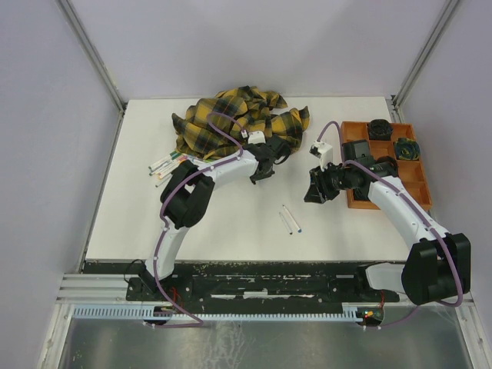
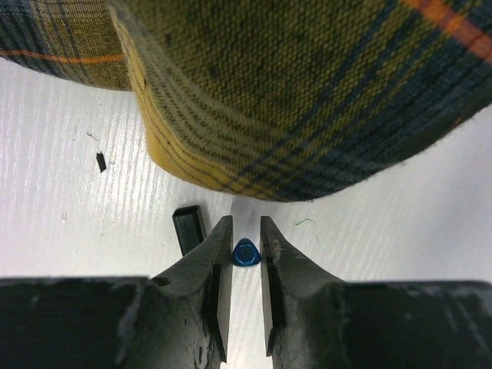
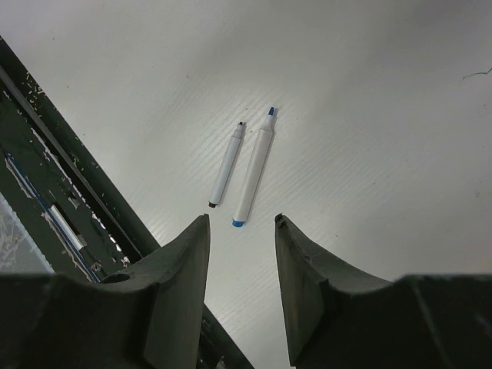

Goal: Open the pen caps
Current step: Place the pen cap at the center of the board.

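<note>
Jaws of the left gripper (image 2: 245,229) are standing only a narrow gap apart and pinching a blue cap (image 2: 245,252) between the tips, with the cap's open end facing the wrist camera. A black cap (image 2: 188,228) is lying on the white table (image 2: 400,231) just beside one finger; can't tell if they're touching. A plaid cloth (image 2: 307,92) is bunching up right in front of that gripper, its folded edge near the tips.

The right gripper (image 3: 241,231) is hovering over the table, jaws about halfway open and gripping nothing. Past its fingertips a blue-tipped pen (image 3: 254,165) and a thinner black-tipped pen (image 3: 227,165) are lying just beside each other, both uncapped with nibs showing. From above, those two are sitting on the table between the arms. A bunch of pens (image 1: 164,164) is lying at the cloth's left edge. An orange tray (image 1: 411,184) is sitting at the table's right side, next to the right arm.
</note>
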You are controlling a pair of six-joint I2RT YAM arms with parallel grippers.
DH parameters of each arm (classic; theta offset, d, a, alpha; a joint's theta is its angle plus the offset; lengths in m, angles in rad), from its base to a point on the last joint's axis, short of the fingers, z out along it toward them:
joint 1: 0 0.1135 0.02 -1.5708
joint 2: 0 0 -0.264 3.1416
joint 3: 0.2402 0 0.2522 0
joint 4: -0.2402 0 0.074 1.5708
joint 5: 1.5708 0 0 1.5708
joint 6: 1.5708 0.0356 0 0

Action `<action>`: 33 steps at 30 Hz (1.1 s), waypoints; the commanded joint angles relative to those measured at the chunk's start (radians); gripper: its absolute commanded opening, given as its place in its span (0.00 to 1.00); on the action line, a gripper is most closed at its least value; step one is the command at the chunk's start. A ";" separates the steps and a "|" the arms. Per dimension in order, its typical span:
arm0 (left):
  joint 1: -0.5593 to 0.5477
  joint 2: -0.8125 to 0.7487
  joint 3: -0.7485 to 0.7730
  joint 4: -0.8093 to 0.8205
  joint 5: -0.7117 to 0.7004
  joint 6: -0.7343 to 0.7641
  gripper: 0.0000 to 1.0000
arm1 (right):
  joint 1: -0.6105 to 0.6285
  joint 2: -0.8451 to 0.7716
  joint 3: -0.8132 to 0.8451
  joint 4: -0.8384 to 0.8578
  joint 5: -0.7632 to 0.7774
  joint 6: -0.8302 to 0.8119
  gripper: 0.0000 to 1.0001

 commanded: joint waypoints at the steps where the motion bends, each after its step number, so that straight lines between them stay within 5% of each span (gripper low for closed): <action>1: 0.005 0.005 -0.005 0.023 -0.003 0.009 0.27 | -0.007 -0.026 0.034 0.013 -0.016 -0.005 0.47; 23: 0.006 -0.145 -0.055 0.086 0.052 0.101 0.33 | -0.013 -0.028 0.033 0.011 -0.024 -0.005 0.47; 33: 0.007 -0.461 -0.447 0.398 0.064 0.305 0.33 | -0.016 -0.032 0.036 0.005 -0.033 -0.013 0.47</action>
